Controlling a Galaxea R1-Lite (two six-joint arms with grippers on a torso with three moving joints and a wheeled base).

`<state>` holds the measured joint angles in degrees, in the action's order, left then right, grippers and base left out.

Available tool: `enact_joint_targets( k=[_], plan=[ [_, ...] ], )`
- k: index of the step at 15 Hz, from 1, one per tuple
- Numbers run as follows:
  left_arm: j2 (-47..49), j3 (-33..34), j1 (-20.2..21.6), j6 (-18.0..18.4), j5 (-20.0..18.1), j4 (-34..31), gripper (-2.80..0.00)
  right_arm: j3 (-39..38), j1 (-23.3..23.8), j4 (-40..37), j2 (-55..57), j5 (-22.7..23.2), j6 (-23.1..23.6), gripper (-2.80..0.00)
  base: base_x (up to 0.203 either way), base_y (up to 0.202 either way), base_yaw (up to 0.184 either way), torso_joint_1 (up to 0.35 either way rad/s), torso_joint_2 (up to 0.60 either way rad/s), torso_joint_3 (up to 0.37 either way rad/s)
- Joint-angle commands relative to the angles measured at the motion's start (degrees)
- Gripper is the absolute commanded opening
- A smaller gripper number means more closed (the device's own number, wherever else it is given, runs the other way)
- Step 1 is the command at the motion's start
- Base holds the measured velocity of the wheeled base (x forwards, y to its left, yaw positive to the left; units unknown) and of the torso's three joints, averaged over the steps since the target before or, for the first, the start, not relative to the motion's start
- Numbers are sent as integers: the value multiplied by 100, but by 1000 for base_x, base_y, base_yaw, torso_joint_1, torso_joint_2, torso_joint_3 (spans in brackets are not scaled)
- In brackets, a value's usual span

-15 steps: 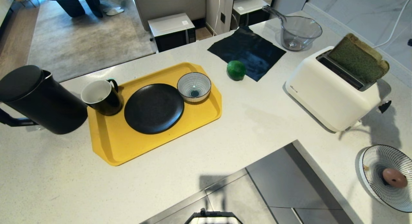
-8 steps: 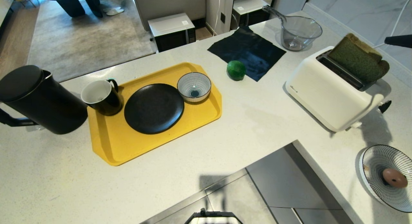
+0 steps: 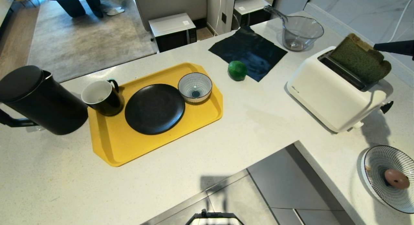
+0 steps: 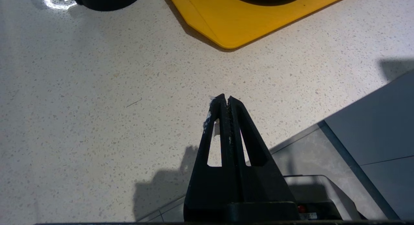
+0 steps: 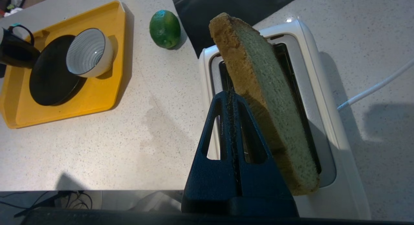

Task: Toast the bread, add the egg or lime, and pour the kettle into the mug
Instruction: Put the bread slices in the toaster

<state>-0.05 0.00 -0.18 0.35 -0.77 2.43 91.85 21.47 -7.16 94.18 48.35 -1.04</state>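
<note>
On counter [image 3: 258,121], one bread [image 3: 359,58], one lime [image 3: 237,70]

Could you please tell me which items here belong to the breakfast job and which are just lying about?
Job: bread in toaster, egg, lime, kettle, mug.
Lying about: dark cloth, clear jug, striped bowl, black plate.

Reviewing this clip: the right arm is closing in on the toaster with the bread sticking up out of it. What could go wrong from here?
1. The bread stands tilted, half out of the toaster slot; a push from the shut right pincer might tip it out rather than seat it.
2. The pincer tip may slip into the empty slot beside the slice.
3. The toaster lever sits at its right end; pressing hard could shift the toaster.
</note>
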Motion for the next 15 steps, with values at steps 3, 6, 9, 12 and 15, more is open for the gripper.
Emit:
enact_joint_targets(
  k=[3,6,9,12,15],
  plan=[
    [-13,97,1,0,-2,4,-280,228,-2,-5,316,17,-2,-280,0,0,0,0,0,0],
    [-13,97,1,0,-2,4,-280,403,-2,-7,472,17,-2,-280,0,0,0,0,0,0],
    [-13,97,1,0,-2,4,-280,483,-2,-6,558,17,-2,-280,0,0,0,0,0,0],
    [-13,97,1,0,-2,4,-280,465,-2,-21,558,17,-2,-280,0,0,0,0,0,0],
    [-13,97,1,0,-2,4,-280,425,-2,-23,567,17,-2,-280,0,0,0,0,0,0]
  ],
)
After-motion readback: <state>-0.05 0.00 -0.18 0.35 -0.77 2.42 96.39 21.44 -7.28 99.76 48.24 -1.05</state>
